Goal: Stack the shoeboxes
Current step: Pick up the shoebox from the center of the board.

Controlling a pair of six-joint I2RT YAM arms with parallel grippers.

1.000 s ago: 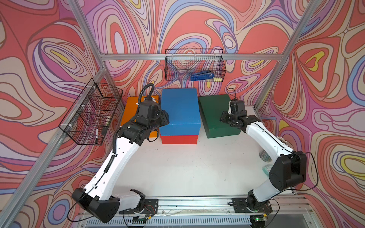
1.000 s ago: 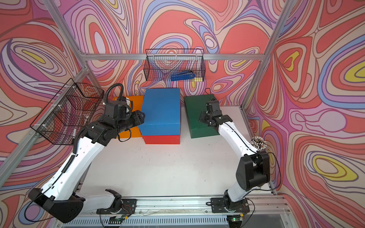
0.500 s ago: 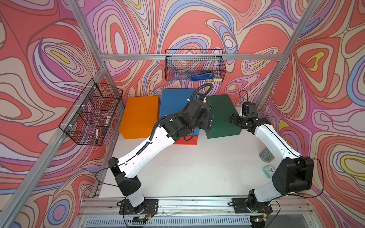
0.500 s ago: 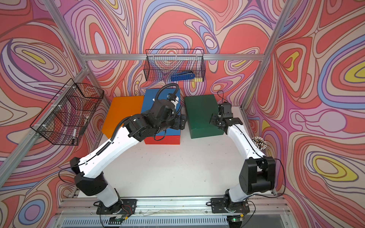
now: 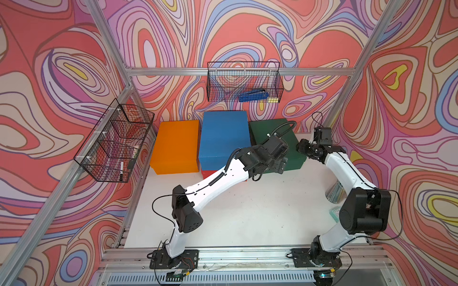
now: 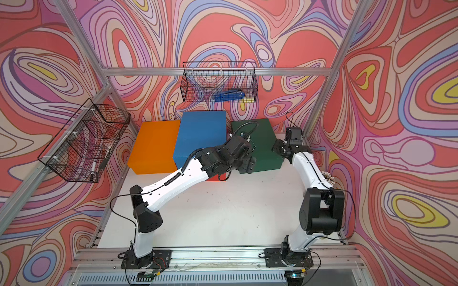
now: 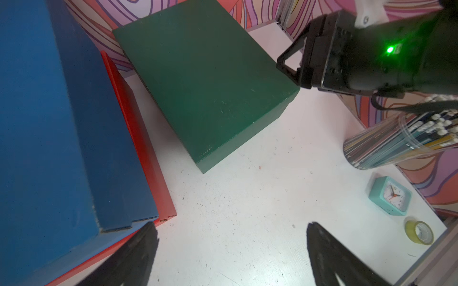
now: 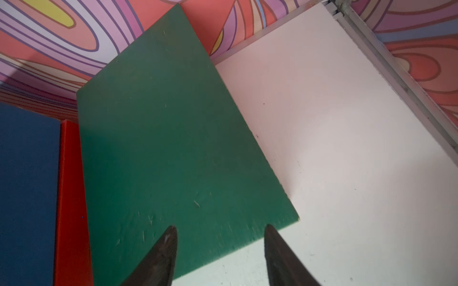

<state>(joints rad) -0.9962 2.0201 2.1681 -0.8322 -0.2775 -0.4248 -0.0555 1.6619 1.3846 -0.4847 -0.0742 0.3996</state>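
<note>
Seeing the blue box (image 5: pixel 224 138) on the red box (image 7: pixel 141 148), we judge the orange box (image 5: pixel 177 146) and green box (image 5: pixel 260 133) not yet stacked, with left gripper (image 7: pixel 230 225) and right gripper (image 8: pixel 220 226) both open, empty.

**A:** Where do the shoeboxes sit?

**B:** In a row along the back of the bench (image 5: pixel 260 213). The left shoebox (image 5: pixel 177 146) stands alone. Just right of it, the upper shoebox (image 5: pixel 224 138) lies on the lower shoebox (image 7: pixel 146 158). The right shoebox (image 5: pixel 270 131) stands a small gap further right.

**A:** Anything else?

**B:** A back basket (image 5: pixel 244 84) hangs on the wall above the row, and a side basket (image 5: pixel 114 146) on the left wall. At the bench's right edge, a pencil holder (image 7: pixel 386 148) stands behind a clock (image 7: pixel 389 195), with a tape roll (image 7: pixel 418 232) near the clock.
</note>
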